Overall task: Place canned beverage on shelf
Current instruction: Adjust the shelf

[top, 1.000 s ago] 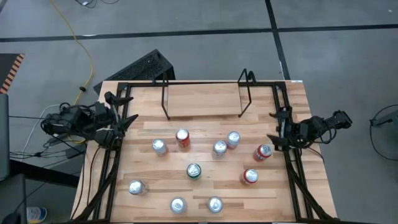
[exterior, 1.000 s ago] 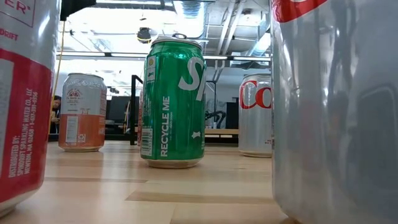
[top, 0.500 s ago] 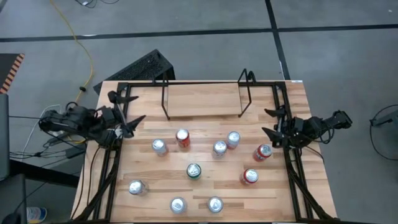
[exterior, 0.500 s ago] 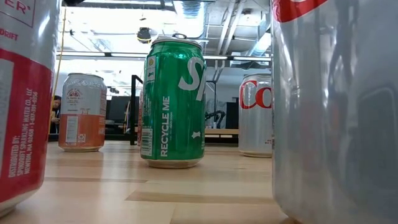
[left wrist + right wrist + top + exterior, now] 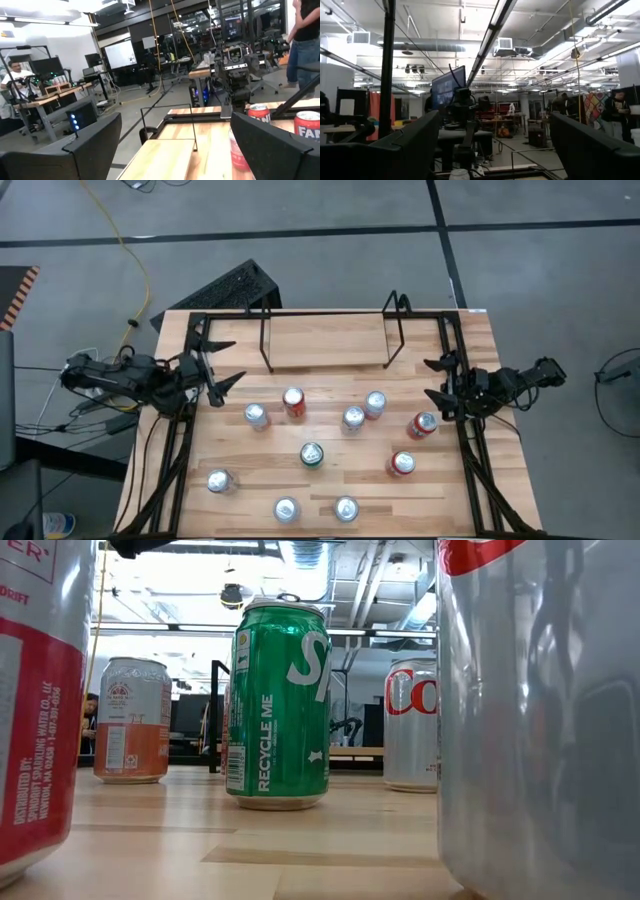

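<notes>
Several cans stand upright on the wood table: a green one (image 5: 312, 454) in the middle, red ones (image 5: 293, 402) (image 5: 422, 424) (image 5: 402, 464), and silver ones such as (image 5: 257, 416). The shelf (image 5: 328, 340), a wire rack with a wood floor, stands at the table's far edge with nothing on it. My left gripper (image 5: 230, 362) hangs open over the table's left edge, above and left of the nearest silver can, pointing toward the right. My right gripper (image 5: 430, 378) hangs open at the right edge, above the red can, pointing left. Neither touches anything.
A black tubular frame (image 5: 190, 430) runs round the tabletop. The low view shows the green can (image 5: 278, 705), an orange can (image 5: 132, 720) and a silver can (image 5: 410, 725), with two more close to the camera. People show in the room beyond (image 5: 305, 30).
My left gripper has gone toward the table's right edge, from over the frame's left side to just inside it, rolling a little; it stays open. My right gripper has rolled in place. No can has moved.
</notes>
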You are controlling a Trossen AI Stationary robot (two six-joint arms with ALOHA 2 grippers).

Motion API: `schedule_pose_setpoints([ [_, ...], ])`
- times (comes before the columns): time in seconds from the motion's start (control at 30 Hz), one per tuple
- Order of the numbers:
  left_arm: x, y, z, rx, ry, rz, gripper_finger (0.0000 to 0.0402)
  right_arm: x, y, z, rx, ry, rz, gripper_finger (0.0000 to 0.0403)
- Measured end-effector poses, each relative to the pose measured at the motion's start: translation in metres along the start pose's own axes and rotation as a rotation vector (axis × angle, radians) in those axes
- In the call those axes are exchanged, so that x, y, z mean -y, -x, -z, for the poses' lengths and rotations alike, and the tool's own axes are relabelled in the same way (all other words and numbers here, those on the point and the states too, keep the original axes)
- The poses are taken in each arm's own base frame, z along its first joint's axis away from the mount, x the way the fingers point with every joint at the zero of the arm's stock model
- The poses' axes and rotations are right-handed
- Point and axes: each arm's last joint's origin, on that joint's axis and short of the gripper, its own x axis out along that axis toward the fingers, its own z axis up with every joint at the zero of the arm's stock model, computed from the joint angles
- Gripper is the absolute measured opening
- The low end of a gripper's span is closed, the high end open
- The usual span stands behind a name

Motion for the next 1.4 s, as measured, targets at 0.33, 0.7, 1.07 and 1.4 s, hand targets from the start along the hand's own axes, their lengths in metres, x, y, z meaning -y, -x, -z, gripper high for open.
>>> schedule_pose_setpoints([
  [0.33, -0.002, -0.011, -0.026, -0.013, 0.085, -0.005, 0.0362, 0.013, -0.004, -0.023, -0.068, 0.049, 0.388, 0.0363],
  [0.7, 0.010, -0.036, -0.037, -0.165, 0.224, -0.064, 0.0362, 0.022, -0.026, -0.075, -0.396, 0.281, 1.051, 0.0355],
  [1.07, 0.023, -0.048, -0.026, -0.213, 0.515, -0.124, 0.0362, 0.024, -0.065, -0.085, -0.424, 0.421, 1.246, 0.0239],
  [1.4, 0.023, -0.049, -0.029, -0.177, 0.705, -0.154, 0.0362, 0.025, -0.088, -0.074, -0.504, 0.567, 1.206, 0.0079],
])
